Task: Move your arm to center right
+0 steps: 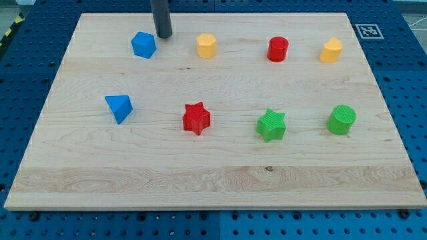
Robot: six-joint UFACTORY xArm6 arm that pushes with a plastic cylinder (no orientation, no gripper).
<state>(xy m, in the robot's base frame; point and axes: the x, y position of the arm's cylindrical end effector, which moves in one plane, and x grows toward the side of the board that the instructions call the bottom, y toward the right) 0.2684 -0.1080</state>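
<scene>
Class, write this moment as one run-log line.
tip: view's top left, just right of blue pentagon block | goal: center right, not reached | wooden board: eight blocks, none touched

Our tip (163,36) sits at the upper left of the frame, the end of a dark, upright rod coming down from the top edge. It rests on the board, well away from the centre right.

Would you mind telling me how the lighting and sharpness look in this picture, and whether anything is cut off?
In the camera view, light is even and soft: blocks such as the red star cast only faint shadows on the board, with no glare. Focus is sharp throughout. The rod runs off the view's top; my tip sits just right of the blue block.
</scene>
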